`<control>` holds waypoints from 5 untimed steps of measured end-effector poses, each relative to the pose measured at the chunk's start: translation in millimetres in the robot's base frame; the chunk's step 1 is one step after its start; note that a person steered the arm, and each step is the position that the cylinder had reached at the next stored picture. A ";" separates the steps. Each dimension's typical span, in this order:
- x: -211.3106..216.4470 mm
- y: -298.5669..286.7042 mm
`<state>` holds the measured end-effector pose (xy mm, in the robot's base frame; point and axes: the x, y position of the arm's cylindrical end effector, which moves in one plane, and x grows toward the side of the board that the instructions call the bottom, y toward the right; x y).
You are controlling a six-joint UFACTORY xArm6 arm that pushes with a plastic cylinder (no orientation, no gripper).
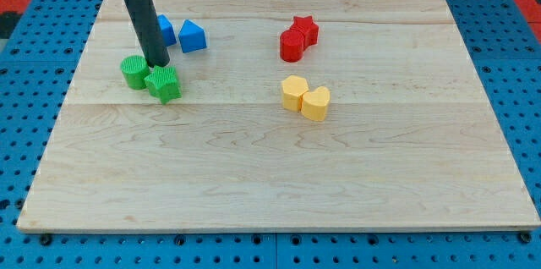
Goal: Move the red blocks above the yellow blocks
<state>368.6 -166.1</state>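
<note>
Already, the two red blocks are sitting above the two yellow ones, so the job is looking close to finished, if not finished outright. The red star [305,30] and the red cylinder [292,46] are touching each other toward the view's upper right, and directly below them, a little apart, the yellow hexagon-like block [293,93] and the yellow heart-like block [316,103] are resting side by side, also touching. The red pair is lining up almost squarely over the yellow pair, leaning only slightly to the left of it, so little more than a small nudge is likely remaining, and perhaps nothing at all. The arm is standing well away from all of this, on the view's left side of the wooden board [279,184]. The rod is carrying no jaws, so there is nothing to spread or pinch; it is ending in a bare tip [160,67] that is pressing down just at the top edge of the green star-like block [164,84], with the green cylinder [133,72] just beside it on the left. Behind the rod, two blue blocks are waiting: one [165,30] partly hidden by the rod, the other, a blue wedge-like block [193,36], in plain sight.
</note>
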 end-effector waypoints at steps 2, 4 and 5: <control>1.2 47.6; -0.6 171.3; -17.9 162.3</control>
<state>350.7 -3.8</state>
